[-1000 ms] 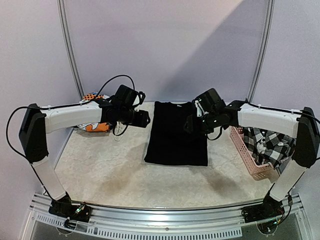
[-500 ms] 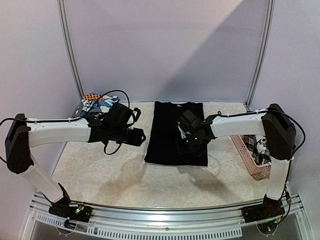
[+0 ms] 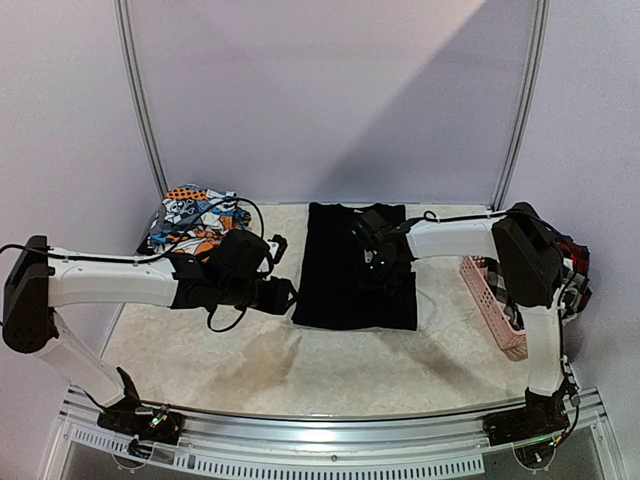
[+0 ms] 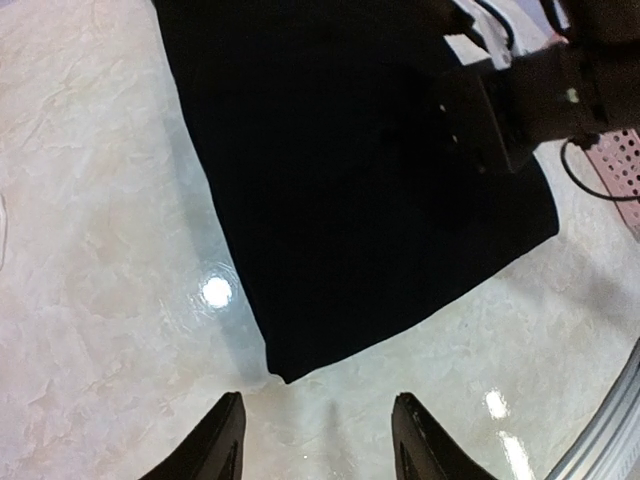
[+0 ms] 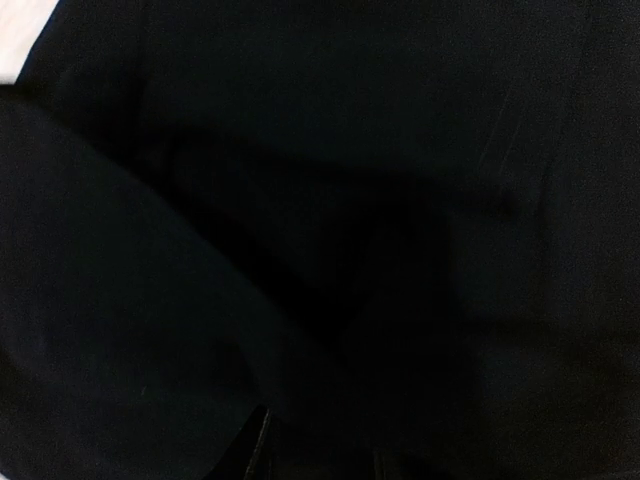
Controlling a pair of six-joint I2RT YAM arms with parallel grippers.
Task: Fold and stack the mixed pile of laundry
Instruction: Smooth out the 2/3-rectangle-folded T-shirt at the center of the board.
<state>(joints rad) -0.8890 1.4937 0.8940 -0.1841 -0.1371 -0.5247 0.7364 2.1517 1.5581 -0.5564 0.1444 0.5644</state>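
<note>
A large plain black garment (image 3: pixel 345 285) lies folded flat in the middle of the table. My left gripper (image 3: pixel 287 296) hovers low just off its near left corner (image 4: pixel 283 376), and in the left wrist view my left gripper (image 4: pixel 318 432) is open with only bare table between the fingers. My right gripper (image 3: pixel 377 255) is down on the garment's lower middle. The right wrist view is filled with black cloth (image 5: pixel 330 200); the fingertips (image 5: pixel 258 450) barely show, and I cannot make out their grip. Orange-blue-white printed pieces (image 3: pixel 195 218) lie at the back left.
A pink perforated basket (image 3: pixel 492 300) stands at the right edge, mostly behind my right arm (image 3: pixel 530 260); a bit of red cloth (image 3: pixel 577 258) shows above it. The wall runs close behind the garment. Pale marbled tabletop (image 3: pixel 250 350) lies in front.
My left gripper came down and toward me to the black garment's near left corner. My right gripper came down onto the garment, and that arm's elbow rose in front of the basket.
</note>
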